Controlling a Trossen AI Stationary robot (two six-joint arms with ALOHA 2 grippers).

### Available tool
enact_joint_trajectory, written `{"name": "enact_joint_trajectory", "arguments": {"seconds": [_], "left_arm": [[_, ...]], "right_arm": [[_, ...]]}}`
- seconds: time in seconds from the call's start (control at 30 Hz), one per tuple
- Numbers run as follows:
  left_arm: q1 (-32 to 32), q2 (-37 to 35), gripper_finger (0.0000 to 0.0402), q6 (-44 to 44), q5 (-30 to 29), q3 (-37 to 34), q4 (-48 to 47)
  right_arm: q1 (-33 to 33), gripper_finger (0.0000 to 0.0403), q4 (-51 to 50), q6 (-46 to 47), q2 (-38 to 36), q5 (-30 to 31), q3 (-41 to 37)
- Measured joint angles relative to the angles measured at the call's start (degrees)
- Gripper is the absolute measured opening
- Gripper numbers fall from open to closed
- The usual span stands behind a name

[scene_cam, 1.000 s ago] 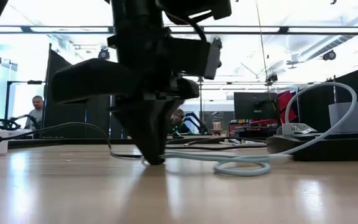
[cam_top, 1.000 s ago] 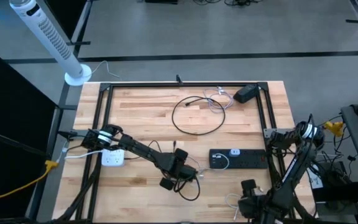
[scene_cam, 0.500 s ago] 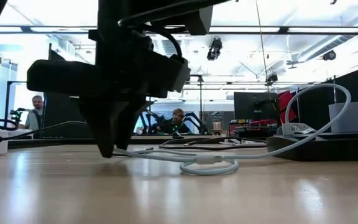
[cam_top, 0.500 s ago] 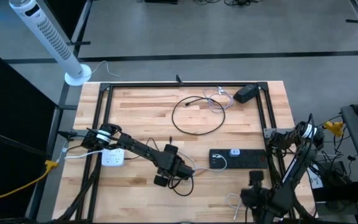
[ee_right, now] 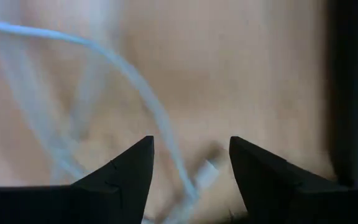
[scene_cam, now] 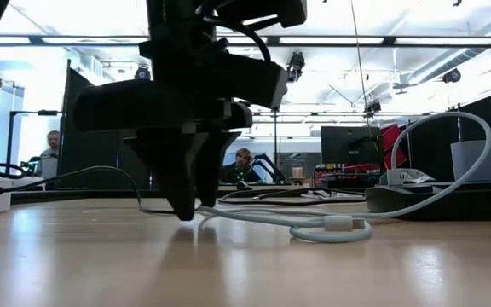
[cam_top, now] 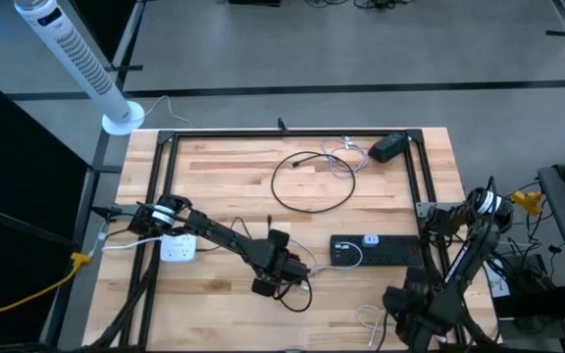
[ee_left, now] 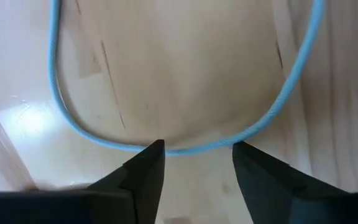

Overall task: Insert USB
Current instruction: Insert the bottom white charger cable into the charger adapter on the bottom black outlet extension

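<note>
Left gripper: lowered onto the table near its front middle; fingers parted, nothing grasped, a pale cable loop seen lying just past the tips.
Right gripper: placed at the front right; fingers spread, empty, over a white cable.
Power strip: set right of centre, white cable lying against it.

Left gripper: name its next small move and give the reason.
Probably lower and close on the pale cable. The left gripper is open just above the table, the cable running across the gap between its fingers, nothing held. The right gripper is open too, over another cable.
</note>
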Motion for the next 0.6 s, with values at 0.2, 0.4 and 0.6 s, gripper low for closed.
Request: {"name": "enact_joint_trajectory", "arguments": {"seconds": [0.2,0.4,0.6], "left_arm": [[0.2,0.0,0.0198,0.7,-6.8,-0.2,-4.7],[0.7,-0.1,0.0186,-0.5,-7.3,-2.0,-5.1],[0.6,-0.5,0.0179,-2.4,-7.3,-3.7,-7.1]], "right_arm": [[1.0,0.0186,10.7,-30.0,-0.1,11.2,2.1],[-0.4,0.0166,15.0,-42.4,0.9,13.0,1.4],[-1.7,0.0144,25.7,-54.0,2.3,11.6,1.2]]}}
